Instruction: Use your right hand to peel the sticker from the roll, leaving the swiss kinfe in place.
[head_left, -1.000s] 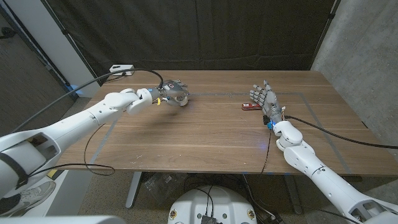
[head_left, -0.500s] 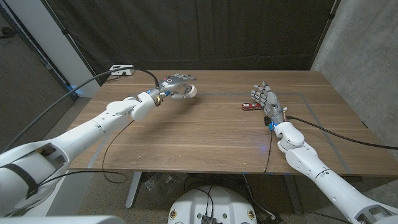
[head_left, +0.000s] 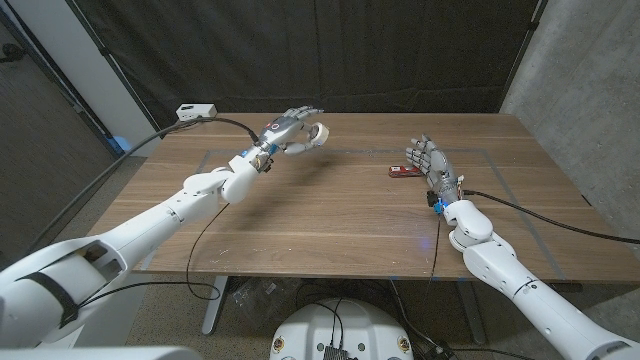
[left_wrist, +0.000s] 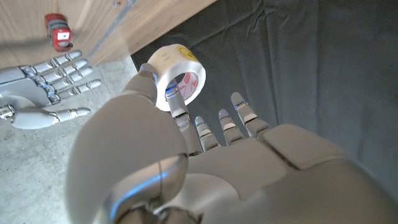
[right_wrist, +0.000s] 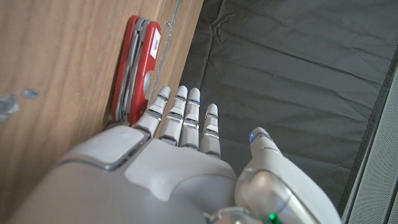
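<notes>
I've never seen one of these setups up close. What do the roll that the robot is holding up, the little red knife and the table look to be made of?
The roll looks like glossy white sticker film wound on a ring, printed red and yellow; the core material is unclear. The knife seems to have smooth red plastic sides over metal layers, with a white emblem. The table looks like matte wood or wood veneer, with visible grain.

A wooden table (head_left: 330, 215) carries a red Swiss knife (head_left: 401, 170) near its right side.

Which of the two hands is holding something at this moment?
The left hand: it holds the roll above the table's far side. The right hand holds nothing; its fingers are extended beside the red knife.
</notes>
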